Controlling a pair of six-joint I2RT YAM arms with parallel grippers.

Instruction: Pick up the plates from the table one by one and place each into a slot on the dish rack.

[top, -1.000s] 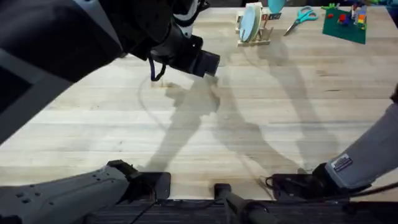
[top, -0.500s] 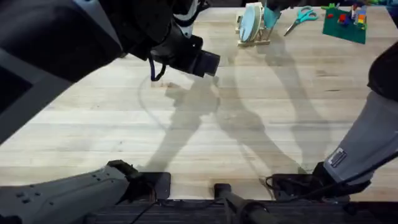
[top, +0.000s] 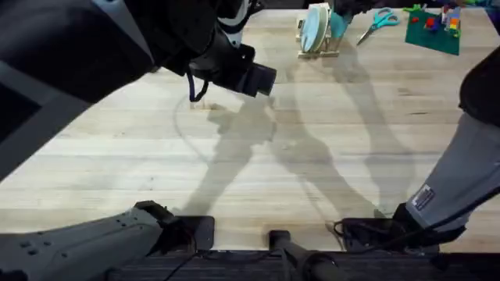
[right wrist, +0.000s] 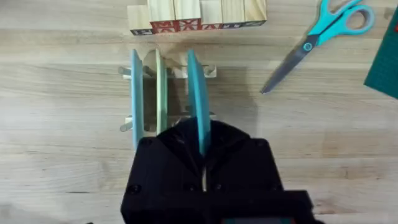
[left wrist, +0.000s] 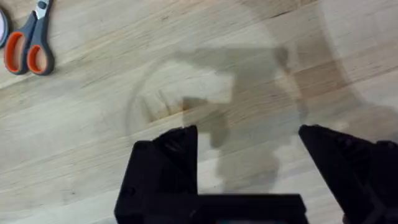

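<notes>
My left gripper (left wrist: 249, 155) hangs spread and empty over bare table (top: 328, 179), well clear. Farther off, my right gripper (right wrist: 202, 155) pinches the teal plate (right wrist: 198, 99) by its upper rim, upright, edge-on, so it can slip between the rack's (right wrist: 208, 71) dowels beside two plates already standing. Scissors (right wrist: 317, 34) lie near; blocks (right wrist: 196, 15) crowd just behind

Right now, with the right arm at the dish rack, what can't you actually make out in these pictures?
- Overhead: the right gripper is cut off by the top edge, and the dish rack is too small to count its plates.
- Right wrist: the gripper body hides the lower edge of the teal plate and the rack's near end, so whether it sits in a slot is unclear.
- Overhead: the raised left arm, dark and blurred, hides the table's left corner.
</notes>
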